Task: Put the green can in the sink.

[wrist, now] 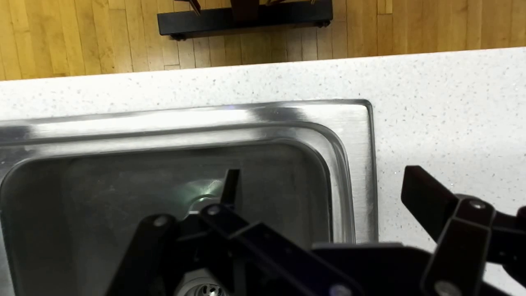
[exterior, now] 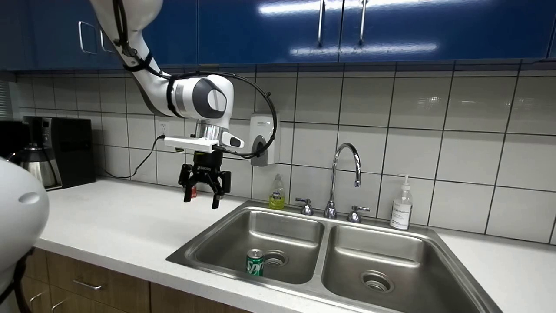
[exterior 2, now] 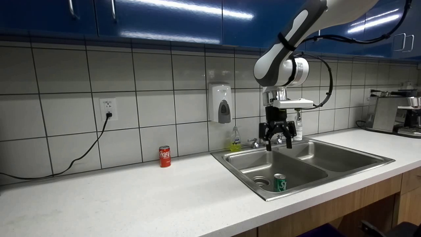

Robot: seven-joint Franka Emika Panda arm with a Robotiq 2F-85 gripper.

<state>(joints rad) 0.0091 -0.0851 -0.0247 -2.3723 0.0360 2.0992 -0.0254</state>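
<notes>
Now spotting a silver-topped green cylindrical can (exterior: 255, 263) upright in the left basin (exterior: 286, 230) of the stainless-steel double sink (exterior: 320, 261), plain in both exterior views! Mostly masked in the wrist view, though, by the black two-fingered pincer (exterior 2: 279, 145), spread wide; and only there, catching honey-brown wooden floor (wrist: 82, 37).

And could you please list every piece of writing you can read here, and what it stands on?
"SP", rest unclear: green drink can, probably Sprite.
"Coca", rest unclear: red Coca-Cola can.
Too small or blurred to read: lettering on the gripper, wall soap dispenser, dish soap bottle, pump bottle and outlet plate.
</notes>
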